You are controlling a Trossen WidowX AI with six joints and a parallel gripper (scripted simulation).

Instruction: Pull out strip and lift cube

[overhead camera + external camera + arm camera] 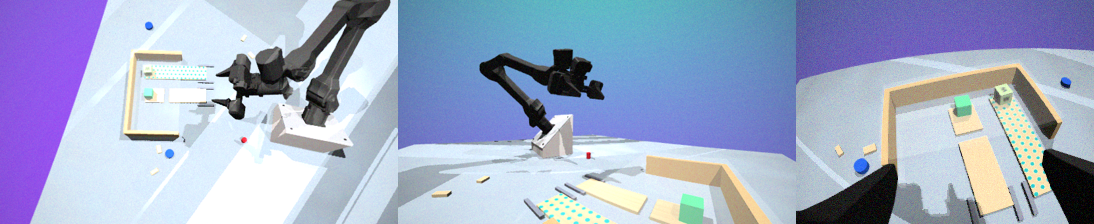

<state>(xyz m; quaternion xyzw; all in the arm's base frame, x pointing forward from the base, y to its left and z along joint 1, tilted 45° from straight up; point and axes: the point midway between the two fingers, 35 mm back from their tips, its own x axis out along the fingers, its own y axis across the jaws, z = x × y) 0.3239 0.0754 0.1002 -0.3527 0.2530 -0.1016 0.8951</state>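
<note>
A dotted strip point(179, 72) point(569, 211) point(1022, 140) lies in one piece, its far end inside the wooden wall. A pale cube with dark marks point(147, 70) point(1003, 94) sits on its far end. The plain strip is in two pieces with a gap: a long near piece point(188, 95) point(613, 196) point(986, 175) and a short far piece point(159, 95) point(665, 211) point(967, 126). A green cube point(148, 93) point(691, 208) point(963, 106) sits on the short piece. My gripper point(215, 87) point(592, 97) point(972, 166) is open and empty, high above the table, short of the strips' near ends.
A wooden wall point(130, 95) point(681, 168) point(951, 84) surrounds three sides. Dark low rails point(205, 105) point(534, 208) point(1029, 198) flank the strips' near ends. Blue discs point(169, 153) point(861, 166), small wooden blocks point(154, 171) point(441, 194) point(869, 149) and a red cylinder point(244, 140) point(588, 155) lie outside.
</note>
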